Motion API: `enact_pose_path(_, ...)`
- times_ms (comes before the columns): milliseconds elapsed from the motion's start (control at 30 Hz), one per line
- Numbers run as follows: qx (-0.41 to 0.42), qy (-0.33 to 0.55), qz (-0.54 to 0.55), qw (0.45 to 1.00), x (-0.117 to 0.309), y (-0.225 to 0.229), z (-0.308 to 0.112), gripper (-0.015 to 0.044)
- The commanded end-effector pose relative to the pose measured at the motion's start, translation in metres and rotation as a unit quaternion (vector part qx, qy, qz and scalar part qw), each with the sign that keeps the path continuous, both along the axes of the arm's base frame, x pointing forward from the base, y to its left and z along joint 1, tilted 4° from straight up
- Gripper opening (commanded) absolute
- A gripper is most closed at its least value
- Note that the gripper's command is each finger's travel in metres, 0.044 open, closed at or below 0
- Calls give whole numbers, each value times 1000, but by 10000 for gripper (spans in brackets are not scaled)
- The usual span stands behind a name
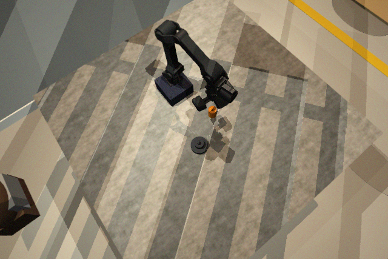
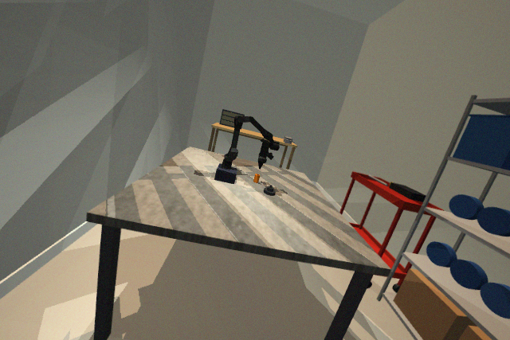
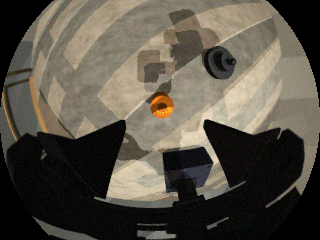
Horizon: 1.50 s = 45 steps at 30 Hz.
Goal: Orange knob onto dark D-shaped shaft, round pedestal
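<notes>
The orange knob [image 1: 212,113] [image 2: 256,178] [image 3: 163,114] stands upright on the table, its hole facing up. The flat side of the hole is hard to make out. The dark round pedestal [image 1: 194,148] [image 2: 269,193] [image 3: 213,68] stands a short way from it, with the shaft [image 1: 199,142] [image 3: 231,61] upright and bare. The shaft's flat side cannot be seen. My gripper [image 3: 166,123] is wide open and empty, pointing down above the knob without touching it. In the wrist view the knob lies just beyond the gap between the fingertips, near its middle.
The arm's dark blue base block [image 1: 173,90] [image 2: 225,174] [image 3: 186,162] stands on the striped table [image 1: 140,212] [image 2: 230,237], behind the knob from the pedestal. Arm shadows fall beside the pedestal. A red cart [image 2: 381,189] and a shelf rack stand beside the table.
</notes>
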<state>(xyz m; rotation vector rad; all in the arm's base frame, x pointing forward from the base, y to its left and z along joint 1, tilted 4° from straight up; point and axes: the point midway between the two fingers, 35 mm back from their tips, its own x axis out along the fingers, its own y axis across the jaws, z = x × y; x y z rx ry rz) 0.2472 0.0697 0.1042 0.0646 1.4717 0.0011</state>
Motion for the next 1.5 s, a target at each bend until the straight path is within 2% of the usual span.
enact_pose_path(0, -2, 2, -7, 1000, 2, -1, -22, 440)
enact_pose_path(300, -2, 2, -7, 1000, 3, 1, -46, 440)
enact_pose_path(1467, -2, 2, -7, 1000, 10, 4, -97, 440)
